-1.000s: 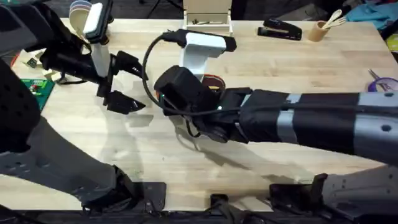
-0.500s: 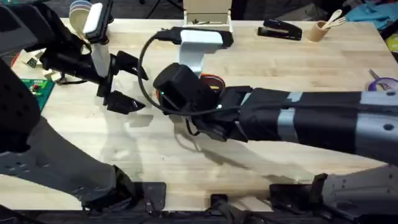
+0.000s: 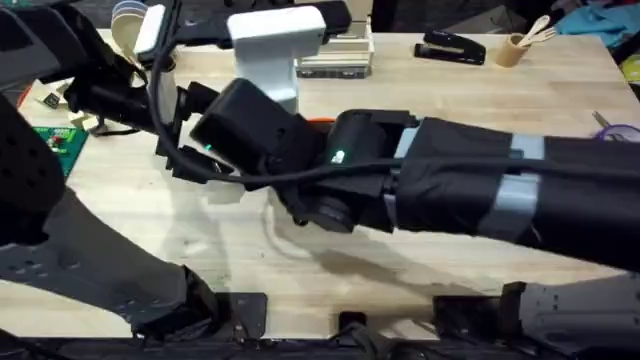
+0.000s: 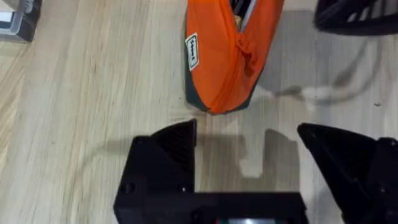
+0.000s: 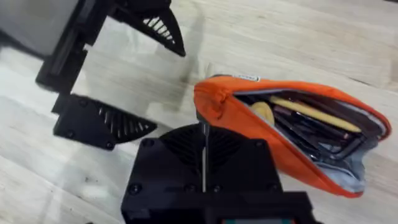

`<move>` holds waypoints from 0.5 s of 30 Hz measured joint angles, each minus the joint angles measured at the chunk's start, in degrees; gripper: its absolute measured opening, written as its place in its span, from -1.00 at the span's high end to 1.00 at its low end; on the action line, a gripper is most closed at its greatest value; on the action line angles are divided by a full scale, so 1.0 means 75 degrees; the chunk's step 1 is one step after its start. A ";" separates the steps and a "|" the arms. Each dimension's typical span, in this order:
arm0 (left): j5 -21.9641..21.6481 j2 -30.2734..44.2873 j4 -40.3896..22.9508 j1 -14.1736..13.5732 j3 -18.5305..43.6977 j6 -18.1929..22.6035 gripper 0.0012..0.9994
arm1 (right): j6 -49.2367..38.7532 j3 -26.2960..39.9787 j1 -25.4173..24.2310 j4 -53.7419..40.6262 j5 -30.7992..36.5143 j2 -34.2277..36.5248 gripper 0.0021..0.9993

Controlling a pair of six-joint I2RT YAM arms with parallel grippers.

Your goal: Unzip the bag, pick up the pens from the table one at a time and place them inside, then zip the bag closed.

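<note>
From above my bases, the overhead camera looks down and forward across the table (image 3: 560, 110). Both wrist cameras sit close, facing down, and share the orange bag (image 4: 227, 56) (image 5: 292, 143); my right also catches my left gripper (image 5: 134, 78).

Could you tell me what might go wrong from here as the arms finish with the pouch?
1. The orange pouch gapes open with pens near the opening; a zipper pass could snag one.
2. The right gripper is shut but raised clear of the pouch; a later pull might drag the pouch along the table.
3. The left gripper hangs open close by, so the arms could collide.
</note>
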 joint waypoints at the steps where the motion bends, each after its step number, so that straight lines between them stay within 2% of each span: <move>1: 0.0000 0.0000 0.0000 0.0000 0.0000 0.0001 -0.99 | -0.0003 0.0073 0.0074 -0.0120 0.0099 0.0001 0.94; 8: 0.0000 0.0002 0.0000 0.0000 0.0000 0.0002 -0.99 | -0.0066 0.0418 0.0537 -0.0355 0.0431 0.0001 0.94; 9: 0.0000 0.0000 0.0000 0.0000 0.0000 0.0001 -0.99 | -0.0085 0.0437 0.0584 -0.0358 0.0459 0.0001 0.79; 15: 0.0000 0.0003 0.0000 0.0000 0.0000 0.0002 -0.99 | -0.0229 0.0451 0.0705 -0.0524 0.0507 0.0001 -0.91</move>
